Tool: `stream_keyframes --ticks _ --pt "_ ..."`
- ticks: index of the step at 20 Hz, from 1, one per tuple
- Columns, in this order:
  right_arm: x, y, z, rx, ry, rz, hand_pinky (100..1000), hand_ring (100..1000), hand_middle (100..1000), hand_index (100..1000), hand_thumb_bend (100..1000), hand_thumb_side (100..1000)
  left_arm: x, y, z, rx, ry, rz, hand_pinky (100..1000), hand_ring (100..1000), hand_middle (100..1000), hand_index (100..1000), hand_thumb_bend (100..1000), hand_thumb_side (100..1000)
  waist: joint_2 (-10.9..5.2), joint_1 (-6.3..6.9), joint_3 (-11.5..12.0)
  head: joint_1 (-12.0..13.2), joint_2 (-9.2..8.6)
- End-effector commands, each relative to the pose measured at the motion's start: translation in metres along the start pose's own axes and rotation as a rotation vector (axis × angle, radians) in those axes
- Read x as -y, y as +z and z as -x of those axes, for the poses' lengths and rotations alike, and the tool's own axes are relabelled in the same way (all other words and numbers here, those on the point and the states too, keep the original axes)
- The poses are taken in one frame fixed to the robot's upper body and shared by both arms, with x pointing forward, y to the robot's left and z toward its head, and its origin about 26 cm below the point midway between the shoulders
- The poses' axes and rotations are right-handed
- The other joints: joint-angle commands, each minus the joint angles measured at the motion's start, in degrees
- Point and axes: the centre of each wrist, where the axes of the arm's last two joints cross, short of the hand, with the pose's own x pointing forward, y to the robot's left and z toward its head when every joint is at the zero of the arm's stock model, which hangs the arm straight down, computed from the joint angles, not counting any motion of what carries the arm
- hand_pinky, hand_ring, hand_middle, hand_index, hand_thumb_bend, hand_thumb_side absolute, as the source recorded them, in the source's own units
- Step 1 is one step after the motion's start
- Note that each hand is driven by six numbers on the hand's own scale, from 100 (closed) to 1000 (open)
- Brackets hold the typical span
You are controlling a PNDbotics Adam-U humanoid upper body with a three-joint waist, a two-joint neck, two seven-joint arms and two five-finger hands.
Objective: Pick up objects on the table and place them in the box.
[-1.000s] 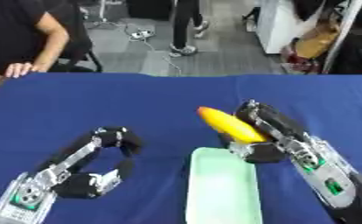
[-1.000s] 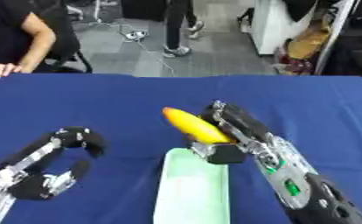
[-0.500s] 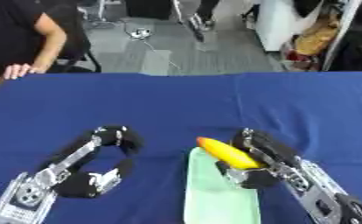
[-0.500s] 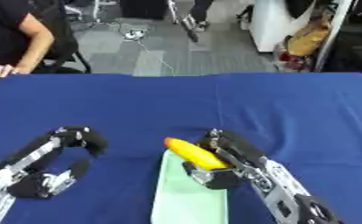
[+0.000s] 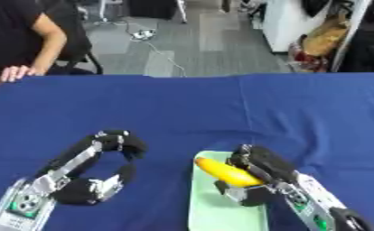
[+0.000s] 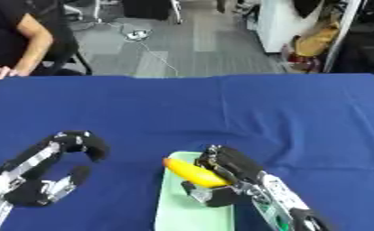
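No text, label, brand, number or sign can be read anywhere, neither on the table nor in the room behind it.

- Right hand [image 6: 226, 178] comes in from the lower right, fingers and thumb curled round a yellow banana [image 6: 192, 172].
- Banana sits tilted over the far-left part of a pale green box [image 6: 173, 213], its top end poking past the box's left rim.
- Left hand [image 6: 44, 182] is over at the lower left above the blue tablecloth [image 6: 222, 113], fingers curled but nothing in them.
- Left hand and box are well apart.
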Motion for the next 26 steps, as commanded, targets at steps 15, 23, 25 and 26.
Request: stream_keyframes --ticks 15,23,25,26 --pt "-0.032 -0.009 -0.002 0.045 0.041 -0.101 100 100 147 369 100 792 -0.008 -0.005 -0.007 0.030 -0.019 -0.009 562 654 658 783 100 715 -1.02 0.09 0.2 -0.9 -0.62" --pt "-0.030 -0.012 -0.004 0.081 0.097 -0.164 436 607 644 721 360 1000 -0.007 -0.005 -0.007 0.027 -0.019 -0.009 562 653 659 783 100 715 -1.19 0.03 0.2 -0.9 -0.61" --pt "-0.028 -0.012 -0.005 0.086 0.105 -0.195 595 735 786 847 439 1000 -0.008 -0.005 -0.007 0.027 -0.019 -0.009 562 654 659 783 100 715 -1.23 0.02 0.1 -0.8 -0.62" --pt "-0.028 -0.012 -0.004 0.085 0.105 -0.213 660 777 839 890 490 1000 -0.008 -0.005 -0.007 0.027 -0.019 -0.008 562 654 659 783 100 715 -1.26 0.01 0.0 -0.8 -0.61"
